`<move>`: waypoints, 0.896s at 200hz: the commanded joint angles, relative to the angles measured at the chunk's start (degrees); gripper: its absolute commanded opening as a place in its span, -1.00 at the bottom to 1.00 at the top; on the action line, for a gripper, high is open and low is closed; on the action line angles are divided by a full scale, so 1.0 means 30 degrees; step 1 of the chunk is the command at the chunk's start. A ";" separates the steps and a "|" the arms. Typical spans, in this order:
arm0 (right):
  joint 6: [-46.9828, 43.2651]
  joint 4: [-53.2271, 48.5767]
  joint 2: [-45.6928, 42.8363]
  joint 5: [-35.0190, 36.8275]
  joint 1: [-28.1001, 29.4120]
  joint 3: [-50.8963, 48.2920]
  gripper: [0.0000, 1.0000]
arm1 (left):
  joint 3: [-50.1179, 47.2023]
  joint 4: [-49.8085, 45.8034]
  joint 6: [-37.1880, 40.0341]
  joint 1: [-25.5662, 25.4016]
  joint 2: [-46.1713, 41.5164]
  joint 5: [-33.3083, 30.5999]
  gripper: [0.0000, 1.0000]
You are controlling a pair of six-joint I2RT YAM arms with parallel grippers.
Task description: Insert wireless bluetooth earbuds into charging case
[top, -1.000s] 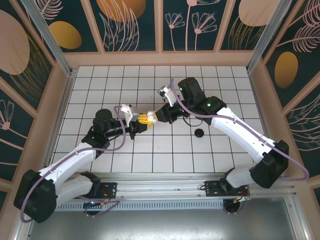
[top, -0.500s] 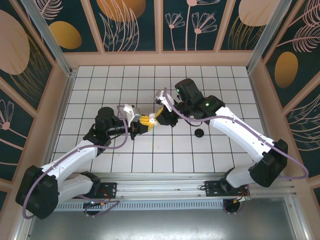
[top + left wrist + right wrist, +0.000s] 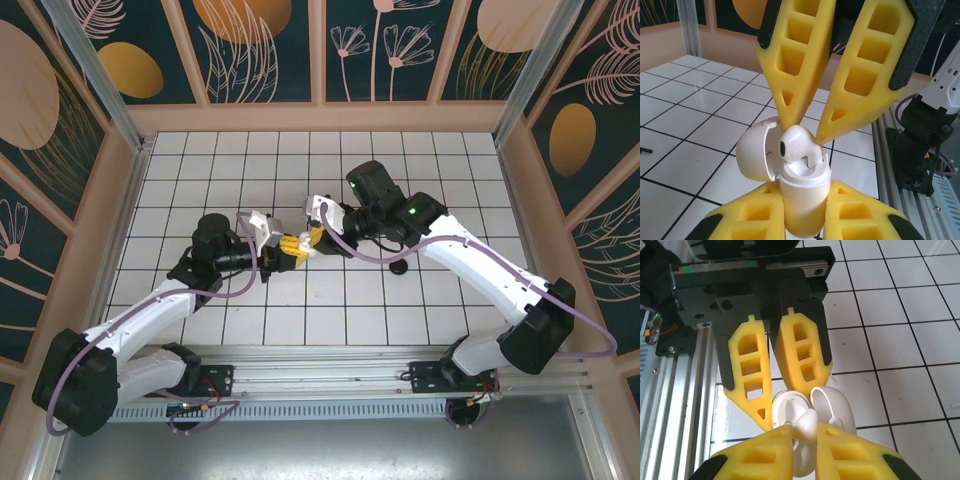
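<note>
**Earbud meets case above the middle tiles**

The left gripper [image 3: 281,248] reaches in from the left. Its yellow fingers [image 3: 740,220] are clamped narrow on the lower body of the white charging case [image 3: 801,200], which it holds upright above the tiled table [image 3: 200,170]. The case's lid [image 3: 755,155] is swung open to the left in the left wrist view.

A white earbud [image 3: 792,145] sits at the mouth of the case, with its stem pointing down into the opening and its rounded head above the rim (how deep the stem goes cannot be told).

The right gripper [image 3: 313,237] comes in from the right. Its fingertips [image 3: 827,127] are drawn close together and pinch the earbud's head from above. Further right, beside the right arm's cable, a small dark thing [image 3: 400,268] lies on a tile, too small to identify.
</note>
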 commanded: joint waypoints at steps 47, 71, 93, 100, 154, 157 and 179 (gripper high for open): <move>-0.3414 -0.1266 0.1974 -0.0015 0.0971 0.2378 -0.64 | 0.0837 0.0840 0.0662 -0.0216 0.0127 0.1398 -0.86; -0.3905 -0.1587 0.2213 -0.0116 0.1217 0.2613 -0.59 | 0.0811 0.0691 0.0882 -0.0216 -0.0013 0.1071 -0.86; -0.4250 -0.1582 0.2273 -0.0232 0.1341 0.2654 -0.55 | 0.0816 0.0631 0.0993 -0.0215 -0.0037 0.0829 -0.87; -0.4349 -0.1572 0.2277 -0.0236 0.1372 0.2667 -0.52 | 0.0835 0.0631 0.0984 -0.0216 -0.0040 0.0775 -0.87; -0.3782 -0.0562 0.1826 -0.0269 0.1431 0.2628 -0.19 | 0.0666 0.0576 0.1066 -0.0216 -0.0313 -0.0030 -0.87; -0.3695 -0.0387 0.1708 -0.0264 0.1430 0.2597 -0.18 | 0.0636 0.0573 0.1066 -0.0216 -0.0356 -0.0147 -0.87; -0.2967 0.1314 0.0644 -0.0141 0.1313 0.1806 -0.14 | 0.0273 0.0979 0.0866 -0.0217 -0.0780 -0.1064 -0.88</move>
